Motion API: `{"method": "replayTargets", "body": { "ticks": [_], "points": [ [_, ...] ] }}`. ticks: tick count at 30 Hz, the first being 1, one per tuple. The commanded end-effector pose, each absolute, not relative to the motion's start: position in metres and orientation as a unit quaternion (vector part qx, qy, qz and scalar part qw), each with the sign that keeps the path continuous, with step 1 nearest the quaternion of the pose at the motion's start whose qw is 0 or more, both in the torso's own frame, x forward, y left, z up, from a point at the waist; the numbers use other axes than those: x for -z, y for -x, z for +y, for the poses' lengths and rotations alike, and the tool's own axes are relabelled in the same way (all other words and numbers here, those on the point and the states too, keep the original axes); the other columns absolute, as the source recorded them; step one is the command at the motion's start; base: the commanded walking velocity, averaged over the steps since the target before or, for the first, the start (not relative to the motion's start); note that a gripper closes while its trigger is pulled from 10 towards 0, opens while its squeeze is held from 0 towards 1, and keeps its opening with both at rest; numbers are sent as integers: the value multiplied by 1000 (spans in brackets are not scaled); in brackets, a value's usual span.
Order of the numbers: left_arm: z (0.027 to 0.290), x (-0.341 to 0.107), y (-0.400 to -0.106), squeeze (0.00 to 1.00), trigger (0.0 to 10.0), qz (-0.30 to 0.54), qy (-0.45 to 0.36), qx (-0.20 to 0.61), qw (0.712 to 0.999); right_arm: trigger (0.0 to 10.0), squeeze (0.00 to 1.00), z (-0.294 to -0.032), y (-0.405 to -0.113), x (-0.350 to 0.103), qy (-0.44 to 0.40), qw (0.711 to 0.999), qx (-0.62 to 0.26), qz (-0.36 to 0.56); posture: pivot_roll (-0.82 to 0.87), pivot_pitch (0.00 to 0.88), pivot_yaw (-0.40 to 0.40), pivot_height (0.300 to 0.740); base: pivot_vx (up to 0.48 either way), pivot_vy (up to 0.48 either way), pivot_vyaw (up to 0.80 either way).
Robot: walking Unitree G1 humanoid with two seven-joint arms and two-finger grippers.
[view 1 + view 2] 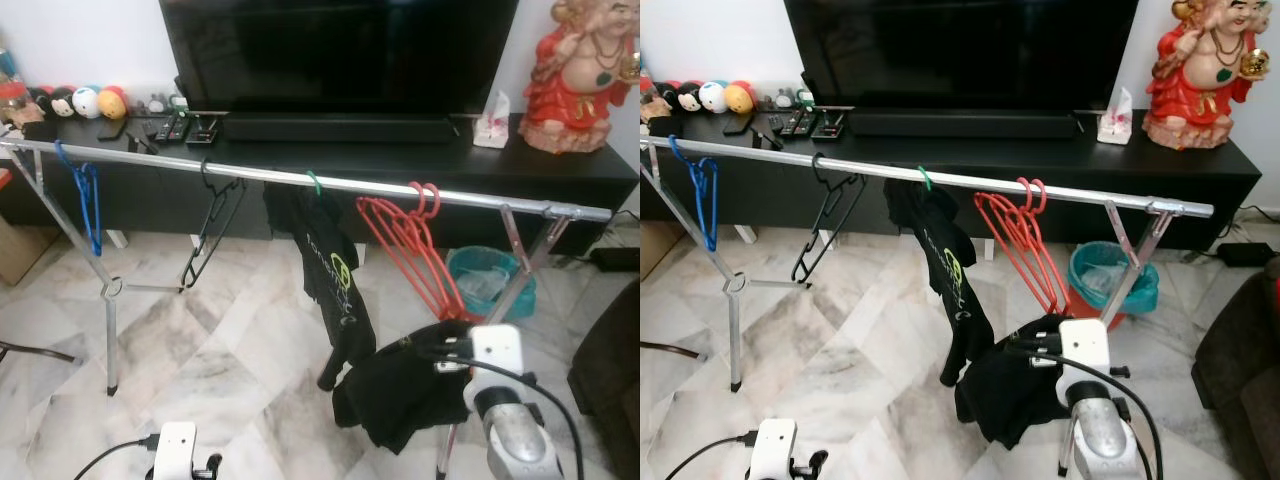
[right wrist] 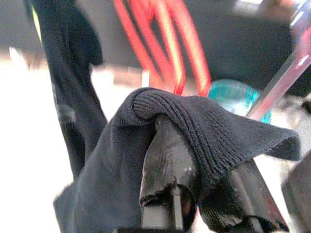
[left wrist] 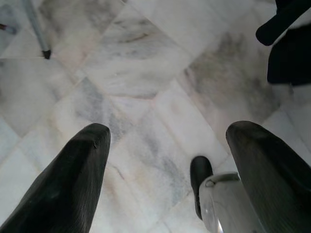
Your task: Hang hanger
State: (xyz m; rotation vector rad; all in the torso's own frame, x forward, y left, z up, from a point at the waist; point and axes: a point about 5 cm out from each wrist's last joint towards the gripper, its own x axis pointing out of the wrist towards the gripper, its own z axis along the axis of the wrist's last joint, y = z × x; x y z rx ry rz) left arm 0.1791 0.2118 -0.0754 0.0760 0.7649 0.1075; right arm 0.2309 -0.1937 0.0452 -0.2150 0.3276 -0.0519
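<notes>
A silver clothes rail [image 1: 250, 176] runs across in front of me. From it hang a blue hanger [image 1: 88, 205], a black hanger [image 1: 212, 232], a green hanger carrying a black T-shirt [image 1: 335, 285], and some red hangers [image 1: 410, 245]. My right gripper [image 1: 440, 356] is below the red hangers, shut on a black garment [image 1: 400, 395] that droops from it. In the right wrist view the knit cloth [image 2: 194, 121] drapes over the fingers [image 2: 167, 165]; any hanger inside it is hidden. My left gripper [image 3: 165, 141] hangs low and open over the marble floor.
Behind the rail stand a black TV bench [image 1: 560, 170] and a large TV [image 1: 340, 50], with a red statue [image 1: 580, 80], a tissue box [image 1: 492, 122], remotes and toys. A teal bin [image 1: 490, 280] sits by the rack's right leg [image 1: 520, 270]. A dark sofa [image 1: 610, 380] is at the right.
</notes>
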Motion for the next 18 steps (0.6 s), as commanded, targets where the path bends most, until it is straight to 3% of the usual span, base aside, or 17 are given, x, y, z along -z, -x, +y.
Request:
{"method": "replayTargets", "body": {
  "ticks": [1,3,11,13,18],
  "points": [
    [219,63,-194,0,10000,322,-44,-74,943,10000,0,-194,-232,-46,106,980,29,164,-45,0,31,740,0,0,0],
    [228,35,-224,0,10000,231,-56,-77,968,10000,0,-194,-232,-45,95,981,29,164,-44,0,32,740,0,0,0],
    [221,-11,-263,0,10000,110,-68,-48,990,10000,0,-194,-234,-43,91,981,33,167,-39,0,33,740,0,0,0],
    [218,-15,-264,0,10000,102,-65,-45,992,10000,0,-193,-234,-43,89,981,33,166,-38,0,32,740,0,0,0],
    [213,-20,-267,0,10000,81,-42,-45,995,10000,0,-192,-234,-43,85,982,35,163,-40,0,32,740,0,379,0]
  ]
}}
